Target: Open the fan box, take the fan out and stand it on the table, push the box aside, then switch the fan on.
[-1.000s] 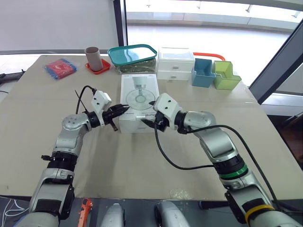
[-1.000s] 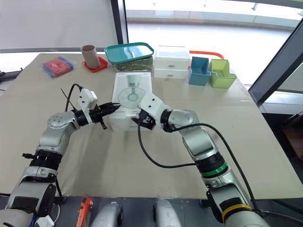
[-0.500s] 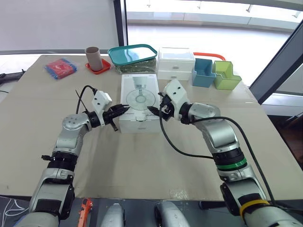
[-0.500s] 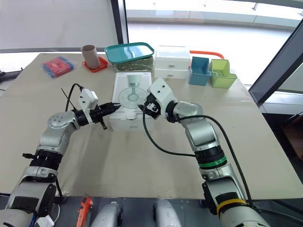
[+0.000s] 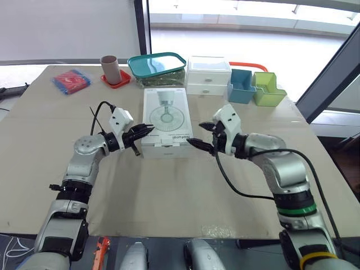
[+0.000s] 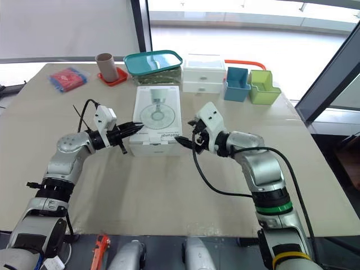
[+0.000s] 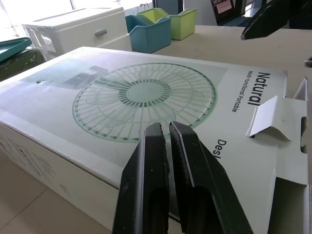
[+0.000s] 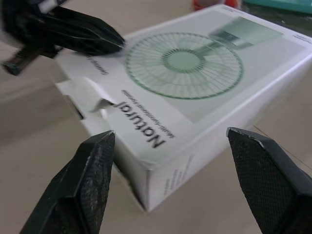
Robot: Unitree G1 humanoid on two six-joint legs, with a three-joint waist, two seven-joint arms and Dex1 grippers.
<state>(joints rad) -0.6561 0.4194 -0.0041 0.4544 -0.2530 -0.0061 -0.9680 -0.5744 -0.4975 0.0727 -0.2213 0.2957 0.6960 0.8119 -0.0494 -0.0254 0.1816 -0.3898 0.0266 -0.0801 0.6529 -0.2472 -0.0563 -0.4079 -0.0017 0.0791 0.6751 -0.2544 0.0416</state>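
Table [image 5: 169,191], fan box [image 5: 166,115]: L gripper [image 5: 147,130] closed, tips on top; R gripper [image 5: 194,133] part open alongside.

left arm [image 5: 75,170] and right arm [image 5: 284,171]: silver-grey rounded shells, black joints. right arm carries a green band [image 5: 293,210]; a yellow band [image 5: 308,259] sits shoulderward of the green band. wristward of the green band: white boxy camera housing [image 5: 228,118], looping black cable [image 5: 239,190]. left gripper [image 5: 147,130] and right gripper [image 5: 198,134]: black tapered fingers, textured pads [image 8: 97,185].
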